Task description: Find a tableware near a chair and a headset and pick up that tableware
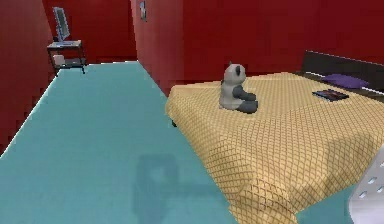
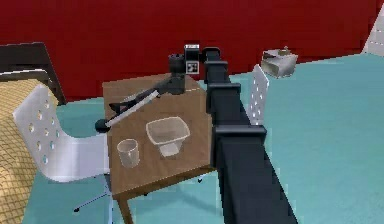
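A brown wooden table (image 2: 150,178) stands in the arm side view. On it sit a clear square bowl (image 2: 168,135) and a clear cup (image 2: 128,152) toward the near edge. A white chair (image 2: 50,140) with holes in its back stands at the table's left. A second white chair (image 2: 260,92) is at its right, past the arm. My arm (image 2: 235,140) reaches over the table. The gripper (image 2: 112,114) slants down-left over the table's far left part, ending in a small dark blob. I cannot tell whether it holds anything.
A bed with a yellow quilt (image 1: 270,140) takes up the forward view's right, with a grey soft toy (image 1: 237,90), a book (image 1: 328,95) and a purple pillow (image 1: 345,80) on it. Teal floor (image 1: 90,130) runs left of it to a far desk (image 1: 66,50). A grey box (image 2: 280,62) sits by the red wall.
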Controlling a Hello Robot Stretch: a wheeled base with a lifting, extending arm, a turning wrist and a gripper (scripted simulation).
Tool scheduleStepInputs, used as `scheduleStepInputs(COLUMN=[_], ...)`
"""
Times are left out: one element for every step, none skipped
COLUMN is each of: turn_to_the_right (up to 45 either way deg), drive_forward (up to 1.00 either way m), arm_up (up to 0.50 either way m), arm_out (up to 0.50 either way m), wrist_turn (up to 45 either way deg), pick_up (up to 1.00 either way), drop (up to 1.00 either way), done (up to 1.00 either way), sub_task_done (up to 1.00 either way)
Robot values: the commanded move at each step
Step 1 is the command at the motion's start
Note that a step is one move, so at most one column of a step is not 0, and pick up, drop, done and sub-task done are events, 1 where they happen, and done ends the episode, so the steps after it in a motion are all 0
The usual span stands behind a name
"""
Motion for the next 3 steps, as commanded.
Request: scheduleStepInputs(turn_to_the_right=[0.0,0.0,0.0], drive_forward=[0.0,0.0,0.0], arm_up=[0.0,0.0,-0.22], arm_out=[0.0,0.0,0.0], wrist_turn=[45.0,9.0,0.0], pick_up=[0.0,0.0,0.0], drop=[0.0,0.0,0.0], done=[0.0,0.0,0.0], sub_task_done=[0.0,0.0,0.0])
